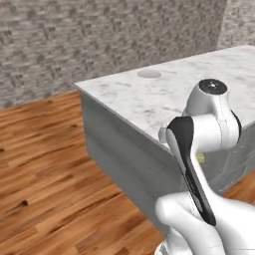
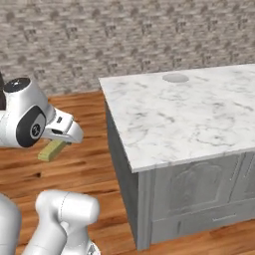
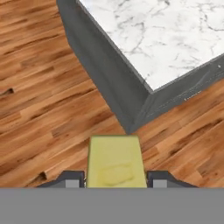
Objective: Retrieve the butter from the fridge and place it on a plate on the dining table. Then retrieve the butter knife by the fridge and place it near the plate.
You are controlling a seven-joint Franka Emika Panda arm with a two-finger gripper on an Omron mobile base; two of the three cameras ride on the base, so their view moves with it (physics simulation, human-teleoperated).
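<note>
1. Setting: a rendered home kitchen or dining area.
2. Evidence, centre and right of both base views: a large island, the dining table (image 2: 179, 119), with a white grey-veined marble top and a grey panelled base.
3. Evidence, near the top of the frame: a round, flat, light plate (image 2: 175, 77) lies on the marble near its far edge.
4. Evidence, lower left: warm wooden plank floor (image 1: 45, 164).
5. Evidence, top: a grey stone-brick wall (image 2: 99, 35) runs behind the island.

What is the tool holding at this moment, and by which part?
The tool holds the butter by one end, its two fingertips pressed on opposite long sides; the rest of the stick juts forward.
</note>
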